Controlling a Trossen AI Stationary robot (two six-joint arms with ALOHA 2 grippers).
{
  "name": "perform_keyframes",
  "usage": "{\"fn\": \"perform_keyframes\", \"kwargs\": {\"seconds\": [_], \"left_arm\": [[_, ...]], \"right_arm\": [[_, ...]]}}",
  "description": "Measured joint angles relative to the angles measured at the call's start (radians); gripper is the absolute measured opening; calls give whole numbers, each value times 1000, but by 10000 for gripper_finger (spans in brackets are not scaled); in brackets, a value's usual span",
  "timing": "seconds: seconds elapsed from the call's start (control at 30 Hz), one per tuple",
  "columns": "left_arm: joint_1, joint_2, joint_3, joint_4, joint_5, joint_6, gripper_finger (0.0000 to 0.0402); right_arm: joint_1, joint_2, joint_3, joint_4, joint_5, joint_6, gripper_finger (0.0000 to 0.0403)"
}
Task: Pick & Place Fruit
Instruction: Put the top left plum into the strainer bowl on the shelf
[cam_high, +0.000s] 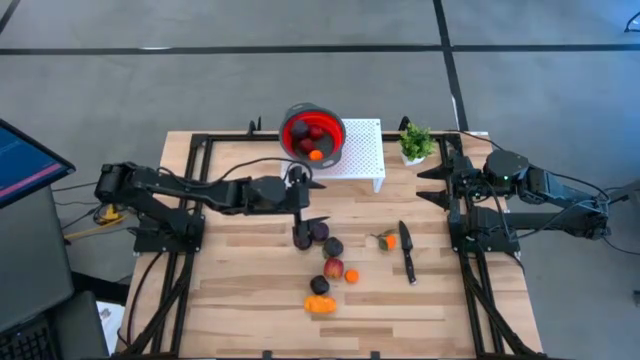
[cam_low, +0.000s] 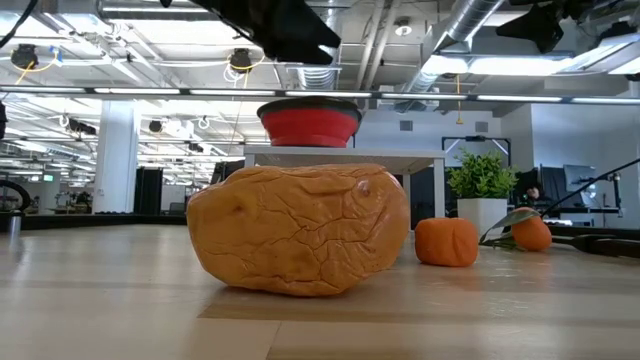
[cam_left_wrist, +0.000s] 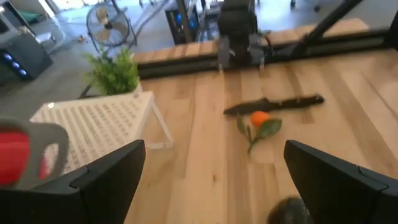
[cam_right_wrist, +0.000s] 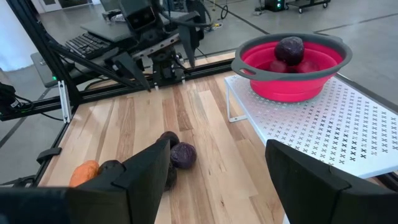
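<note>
Fingers spread wide, left gripper hovers above plums; right gripper, parted too, waits by the plant.

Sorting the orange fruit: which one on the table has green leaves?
The small orange beside the knife; the larger orange piece and plain orange ball have none.

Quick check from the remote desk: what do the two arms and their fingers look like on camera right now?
Both arms are dark, nearly black, jointed links on black frames. The left arm trails black cables by its base, the right arm has cables running off its outer side. The left gripper and right gripper each show two broad, flat, matte black fingers with angled edges. No markings visible.
</note>
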Motion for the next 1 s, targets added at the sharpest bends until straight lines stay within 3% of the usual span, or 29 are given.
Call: {"fn": "perform_keyframes", "kwargs": {"seconds": [0.4, 1.0], "left_arm": [[-53, 64, -1, -105, -14, 1, 379], [-57, 84, -1, -111, -46, 1, 379]], "right_arm": [[0, 0, 0, 0, 0, 0, 260], [0, 0, 0, 0, 0, 0, 260]]}}
